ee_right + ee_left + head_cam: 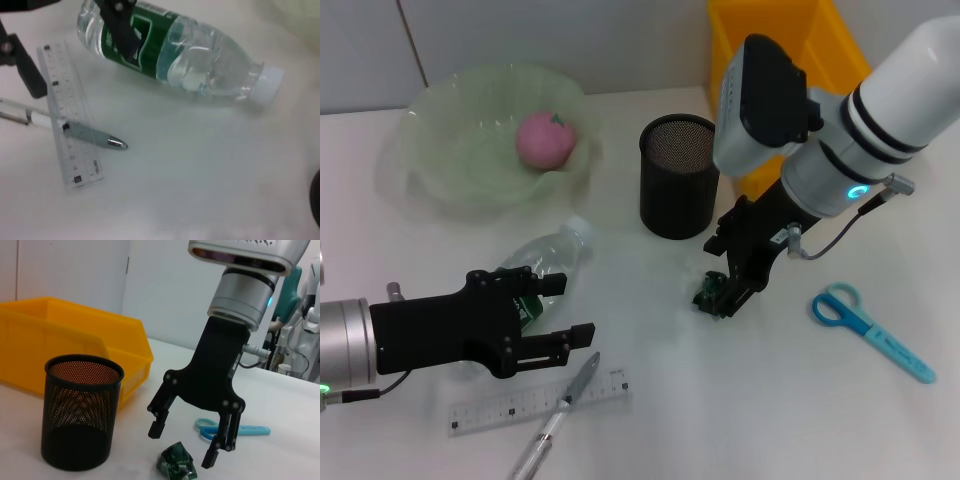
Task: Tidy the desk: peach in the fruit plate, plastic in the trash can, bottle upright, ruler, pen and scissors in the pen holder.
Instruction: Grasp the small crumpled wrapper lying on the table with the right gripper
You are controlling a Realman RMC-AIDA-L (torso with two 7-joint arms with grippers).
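Right now the right pincer [732, 290] hangs over the crumpled green wrapper [710, 293], fingers spread apart with the wrapper just below and between the tips; in the left wrist view the tips look not quite touching it. Wrapper lies on the white bench [770, 400], near the black mesh cup [678, 176], with the yellow bin [760, 40] behind. Judging by looks it is very light, thin, crinkly and shiny, so likely to slip or spring; best pinched across the bunched middle, closing low to the bench.

Left pincer [570, 312] sits over the lying bottle [555, 258], fingers apart, not gripping anything; appears idle. Bottle is on its side, cap toward the green bowl [440, 190]. Peach [545, 138] already in the bowl.

Clear ruler [535, 403] lies flat near the bench front with the pen [560, 415] crossing it. Blue scissors [870, 332] lie well apart on the robot's right side. Cup looks empty from the head view.

Next move probably calls for lowering a touch, then closing.
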